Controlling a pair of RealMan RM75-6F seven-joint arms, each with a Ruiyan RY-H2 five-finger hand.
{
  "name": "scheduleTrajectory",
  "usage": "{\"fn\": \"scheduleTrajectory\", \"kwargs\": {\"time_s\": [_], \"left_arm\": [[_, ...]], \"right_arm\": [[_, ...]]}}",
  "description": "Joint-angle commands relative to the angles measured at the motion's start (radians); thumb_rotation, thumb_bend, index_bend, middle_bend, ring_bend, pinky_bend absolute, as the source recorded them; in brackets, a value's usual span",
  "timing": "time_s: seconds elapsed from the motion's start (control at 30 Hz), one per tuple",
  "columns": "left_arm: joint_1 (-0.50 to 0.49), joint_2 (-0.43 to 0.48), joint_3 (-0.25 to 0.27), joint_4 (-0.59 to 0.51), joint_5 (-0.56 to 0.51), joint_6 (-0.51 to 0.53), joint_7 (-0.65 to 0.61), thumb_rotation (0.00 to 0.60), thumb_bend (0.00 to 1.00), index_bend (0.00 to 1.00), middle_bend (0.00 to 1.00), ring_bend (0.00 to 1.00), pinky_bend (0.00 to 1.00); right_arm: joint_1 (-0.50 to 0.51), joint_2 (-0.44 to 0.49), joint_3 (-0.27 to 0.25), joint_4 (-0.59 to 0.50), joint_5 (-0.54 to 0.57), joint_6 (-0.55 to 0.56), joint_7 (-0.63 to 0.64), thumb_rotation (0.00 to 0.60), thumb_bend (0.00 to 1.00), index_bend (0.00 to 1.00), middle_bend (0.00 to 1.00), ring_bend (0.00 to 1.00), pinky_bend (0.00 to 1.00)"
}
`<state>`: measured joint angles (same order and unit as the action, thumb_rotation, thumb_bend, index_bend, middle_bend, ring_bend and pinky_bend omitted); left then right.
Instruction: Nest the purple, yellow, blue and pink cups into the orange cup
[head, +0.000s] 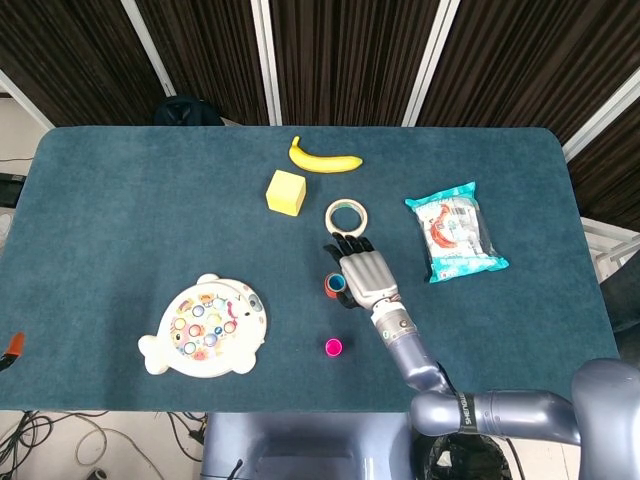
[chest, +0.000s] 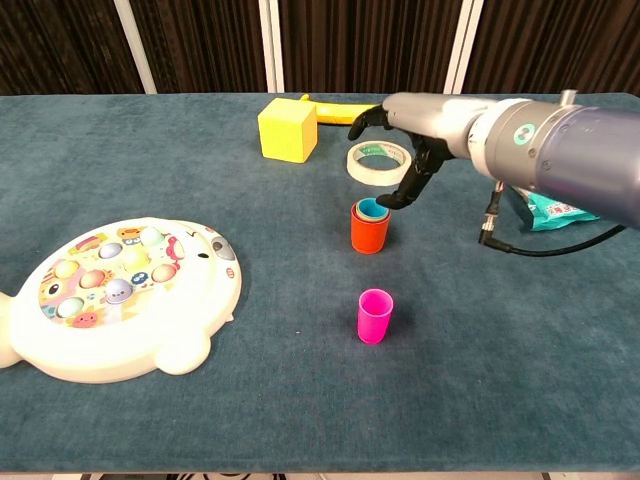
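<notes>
Nearest the robot, the pink cup (chest: 376, 315) stood upright alone on the worktop (chest: 500, 380), well below the fingers (chest: 400, 197) and not yet nested, so it looked like the remaining job. To the near left, well apart from the fingers, lay the fish toy board (chest: 110, 295), unrelated clutter.

Just below and beside the fingertips stood the orange cup (chest: 368, 230), upright, with the blue cup (chest: 371, 208) seated down inside it, only its rim showing. Purple and yellow cups could not be made out; judged to sit under the blue one, hidden. The stack was upright, likely so the next cup could drop straight in.

The right hand (chest: 398, 150) hovered above and beside the orange cup, fingers spread apart and holding nothing; fingertips close to the blue rim, contact could not be told. In the head view the right hand (head: 362, 273) sat just right of the cup stack (head: 335, 284), palm down. Open posture fit a cup just let go. The left hand was not visible in the chest view, only its tip at the left edge of the head view.

Beyond the fingers: tape roll (chest: 377, 162) just behind them, then yellow cube (chest: 288, 130) and banana (head: 324, 158) further back. Snack packet (head: 455, 230) lay off to the right side, apart from the hand.
</notes>
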<state>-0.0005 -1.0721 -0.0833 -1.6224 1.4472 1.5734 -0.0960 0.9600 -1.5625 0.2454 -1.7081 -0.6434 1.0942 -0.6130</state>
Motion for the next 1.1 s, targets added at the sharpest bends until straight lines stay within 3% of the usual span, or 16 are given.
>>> {"fn": "scheduleTrajectory", "kwargs": {"time_s": [0.03,0.2,0.43,0.53,0.77,1.1], "left_arm": [[-0.001,-0.001,0.0,0.0,-0.001,-0.001,0.001,0.6,0.3,0.04,0.05,0.0,0.0],[0.0,-0.001,0.0,-0.002,0.003,0.002,0.006,0.6,0.3,0.04,0.05,0.0,0.0],[0.0,0.0,0.0,-0.005,0.006,0.006,0.01,0.6,0.3,0.04,0.05,0.0,0.0],[0.0,-0.001,0.002,-0.005,0.01,0.006,0.013,0.6,0.3,0.04,0.05,0.0,0.0],[0.0,-0.002,0.001,-0.002,0.006,0.004,0.012,0.6,0.3,0.04,0.05,0.0,0.0],[0.0,-0.002,0.002,-0.002,0.006,0.004,0.013,0.6,0.3,0.04,0.05,0.0,0.0]], "right_arm": [[-0.033,0.058,-0.009,-0.078,-0.039,0.032,0.014,0.6,0.4,0.18,0.0,0.06,0.09],[-0.107,0.164,-0.076,-0.217,-0.136,0.075,0.035,0.6,0.4,0.21,0.0,0.06,0.09],[-0.224,0.227,-0.241,-0.323,-0.416,0.144,0.069,0.6,0.4,0.21,0.0,0.06,0.08],[-0.263,0.217,-0.302,-0.299,-0.547,0.159,0.091,0.6,0.4,0.21,0.0,0.06,0.08],[-0.308,0.155,-0.362,-0.163,-0.749,0.187,0.093,0.6,0.4,0.21,0.0,0.06,0.08],[-0.344,0.059,-0.355,-0.012,-0.851,0.194,0.093,0.6,0.4,0.21,0.0,0.06,0.08]]}}
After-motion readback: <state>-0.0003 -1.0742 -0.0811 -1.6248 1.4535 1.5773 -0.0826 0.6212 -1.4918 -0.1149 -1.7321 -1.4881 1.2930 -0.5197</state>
